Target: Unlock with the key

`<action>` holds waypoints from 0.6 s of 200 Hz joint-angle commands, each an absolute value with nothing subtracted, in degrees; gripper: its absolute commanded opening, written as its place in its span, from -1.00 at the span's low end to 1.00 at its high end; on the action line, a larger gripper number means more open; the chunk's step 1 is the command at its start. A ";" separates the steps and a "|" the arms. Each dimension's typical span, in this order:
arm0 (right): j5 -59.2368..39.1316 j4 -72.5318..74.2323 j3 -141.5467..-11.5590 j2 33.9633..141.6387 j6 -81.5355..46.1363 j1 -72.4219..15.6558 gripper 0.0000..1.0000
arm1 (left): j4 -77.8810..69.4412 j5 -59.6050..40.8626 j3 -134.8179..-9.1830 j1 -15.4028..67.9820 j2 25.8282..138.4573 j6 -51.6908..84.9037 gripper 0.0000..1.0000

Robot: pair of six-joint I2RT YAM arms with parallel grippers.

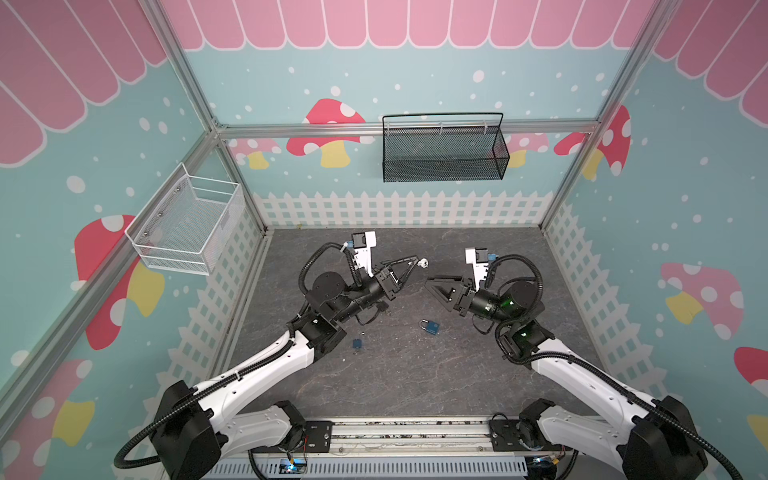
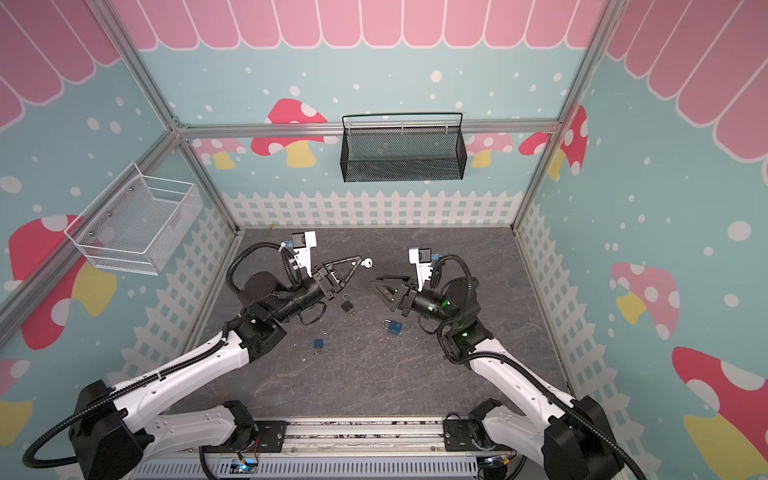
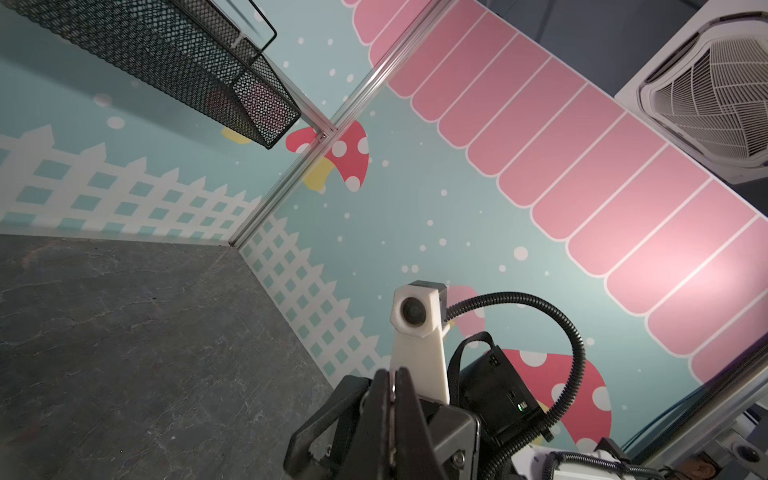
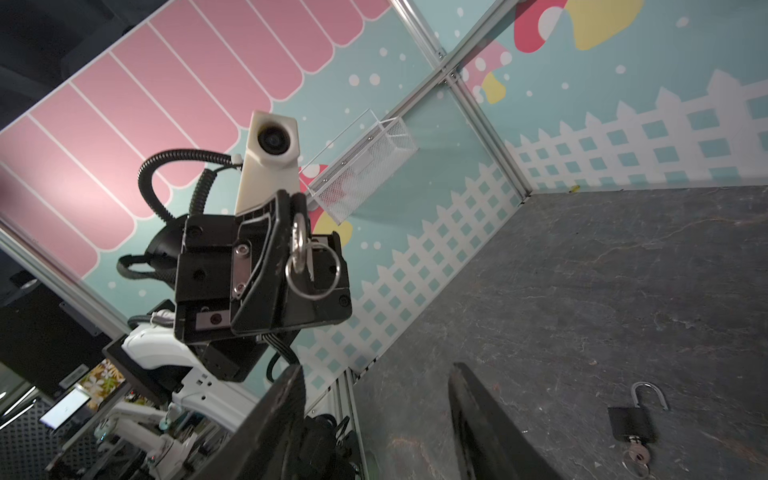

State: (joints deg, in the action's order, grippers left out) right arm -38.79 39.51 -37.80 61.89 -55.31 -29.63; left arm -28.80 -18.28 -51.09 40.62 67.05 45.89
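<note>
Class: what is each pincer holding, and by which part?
Left pincer pinches the key, apparently by its blade; right pincer open, holding nothing.

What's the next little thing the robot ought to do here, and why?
Probably the right gripper, open and empty, should take the key from the left gripper. The left gripper pinches a key, and the black padlock lies open.

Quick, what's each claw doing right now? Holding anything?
Left gripper: closed, holding the key.
Right gripper: open, holding nothing.
</note>
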 commanded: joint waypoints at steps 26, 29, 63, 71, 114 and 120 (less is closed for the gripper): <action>-45.96 35.16 -42.31 61.45 -49.90 -27.47 0.16 | -15.49 -24.06 -55.33 40.17 66.69 40.00 -1.00; -46.50 34.96 -42.59 61.56 -49.80 -27.32 0.15 | -15.32 -24.31 -55.44 40.17 66.71 39.95 -1.00; -49.19 34.80 -44.16 62.83 -49.31 -26.56 0.02 | -14.06 -26.34 -56.50 40.19 67.41 39.28 -1.00; -49.45 34.68 -44.29 62.93 -49.18 -26.53 0.01 | -13.57 -26.52 -56.66 40.17 67.41 39.12 -1.00; -50.24 34.71 -44.30 62.69 -48.91 -26.27 -0.26 | -11.95 -27.77 -57.68 40.17 68.35 38.34 -1.00; -50.04 34.53 -44.27 62.65 -48.86 -26.18 -0.31 | -12.04 -27.84 -57.83 40.17 68.45 38.54 -1.00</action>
